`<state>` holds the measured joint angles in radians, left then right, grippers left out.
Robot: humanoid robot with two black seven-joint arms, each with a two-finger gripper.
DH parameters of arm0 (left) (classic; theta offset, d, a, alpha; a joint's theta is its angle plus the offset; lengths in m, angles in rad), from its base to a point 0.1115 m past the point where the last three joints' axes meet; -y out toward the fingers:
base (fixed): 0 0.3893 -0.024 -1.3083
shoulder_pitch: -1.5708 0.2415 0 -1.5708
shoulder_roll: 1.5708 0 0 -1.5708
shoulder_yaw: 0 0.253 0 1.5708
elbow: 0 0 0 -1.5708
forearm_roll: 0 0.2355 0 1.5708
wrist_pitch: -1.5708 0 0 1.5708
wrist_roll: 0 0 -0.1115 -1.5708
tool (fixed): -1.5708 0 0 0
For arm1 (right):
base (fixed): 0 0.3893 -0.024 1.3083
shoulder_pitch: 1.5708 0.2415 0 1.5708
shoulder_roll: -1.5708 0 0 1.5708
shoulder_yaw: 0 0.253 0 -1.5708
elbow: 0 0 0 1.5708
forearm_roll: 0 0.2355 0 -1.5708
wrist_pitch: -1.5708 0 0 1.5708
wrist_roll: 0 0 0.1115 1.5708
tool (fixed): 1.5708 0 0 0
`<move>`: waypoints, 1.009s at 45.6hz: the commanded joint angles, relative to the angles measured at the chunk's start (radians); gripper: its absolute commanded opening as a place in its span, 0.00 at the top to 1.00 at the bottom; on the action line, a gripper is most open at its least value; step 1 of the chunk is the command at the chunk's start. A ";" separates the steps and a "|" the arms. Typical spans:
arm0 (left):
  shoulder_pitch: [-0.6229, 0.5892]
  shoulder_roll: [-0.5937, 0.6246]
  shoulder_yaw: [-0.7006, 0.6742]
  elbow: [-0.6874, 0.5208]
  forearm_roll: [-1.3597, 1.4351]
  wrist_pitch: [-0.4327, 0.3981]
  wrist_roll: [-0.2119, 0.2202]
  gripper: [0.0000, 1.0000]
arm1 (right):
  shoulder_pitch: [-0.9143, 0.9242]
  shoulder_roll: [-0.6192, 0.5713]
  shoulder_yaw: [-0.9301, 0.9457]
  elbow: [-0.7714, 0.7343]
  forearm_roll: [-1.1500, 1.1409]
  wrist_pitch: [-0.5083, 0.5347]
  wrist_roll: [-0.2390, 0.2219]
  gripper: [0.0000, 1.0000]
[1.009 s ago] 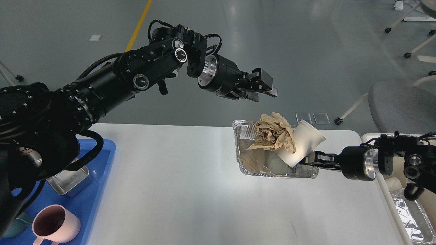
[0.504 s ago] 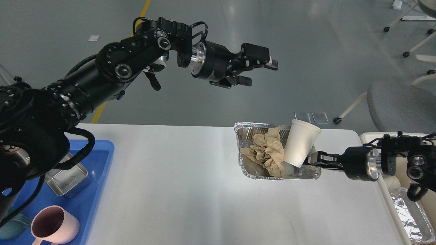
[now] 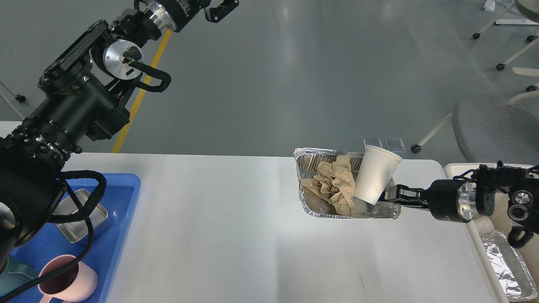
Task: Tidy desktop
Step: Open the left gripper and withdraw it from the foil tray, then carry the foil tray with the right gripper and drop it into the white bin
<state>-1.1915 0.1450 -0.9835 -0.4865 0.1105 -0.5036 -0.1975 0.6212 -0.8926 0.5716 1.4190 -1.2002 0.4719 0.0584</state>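
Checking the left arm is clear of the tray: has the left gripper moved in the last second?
Yes. The left gripper has risen and swung left, away from the foil tray, now near the frame's top edge beside the yellow floor line.

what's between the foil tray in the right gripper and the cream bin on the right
Nothing visible. The foil tray, carrying brown paper and a white cup, is held by the right gripper at its right end; only bare desktop lies before the bin.
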 commanded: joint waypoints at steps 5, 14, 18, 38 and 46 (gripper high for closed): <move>0.268 -0.039 -0.185 0.005 -0.035 0.060 -0.045 0.03 | -0.060 -0.028 0.066 -0.064 0.062 -0.047 0.000 1.00; 0.412 -0.039 -0.208 0.009 -0.041 0.059 -0.051 0.03 | -0.101 -0.049 0.096 -0.181 0.135 -0.139 -0.011 1.00; 0.454 -0.038 -0.231 0.009 -0.051 0.060 -0.046 0.03 | -0.112 -0.058 0.094 -0.236 0.212 -0.209 -0.031 1.00; 0.484 -0.036 -0.215 0.009 -0.045 0.056 0.042 0.03 | -0.224 -0.048 0.094 -0.465 0.419 -0.548 -0.061 1.00; 0.483 -0.035 -0.213 0.009 -0.045 0.057 0.107 0.03 | -0.267 0.007 0.096 -0.584 0.450 -0.636 -0.060 1.00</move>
<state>-0.7072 0.1104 -1.1983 -0.4766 0.0662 -0.4474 -0.1166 0.3778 -0.9232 0.6663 0.9162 -0.7760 -0.1195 -0.0031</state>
